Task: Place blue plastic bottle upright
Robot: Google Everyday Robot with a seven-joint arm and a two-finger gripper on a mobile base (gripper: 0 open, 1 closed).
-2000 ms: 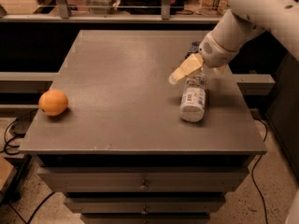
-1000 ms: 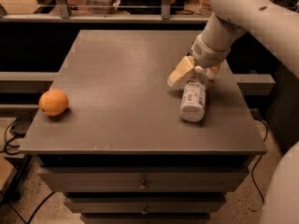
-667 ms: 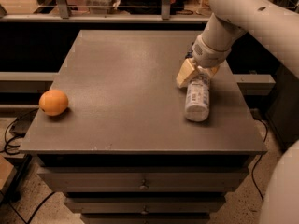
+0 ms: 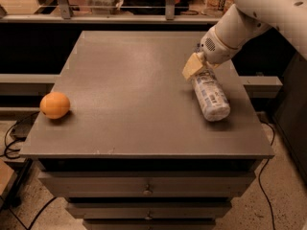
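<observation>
Blue plastic bottle (image 4: 211, 98) laid sideways on table (image 4: 129, 80), gripper (image 4: 195, 67) at its top end — hold cannot be told — orange (image 4: 54, 105) well apart

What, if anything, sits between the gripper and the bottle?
Nothing visible. The gripper is right at the far end of the bottle, which lies on its side near the right edge of the table. The orange sits far off, at the left edge.
</observation>
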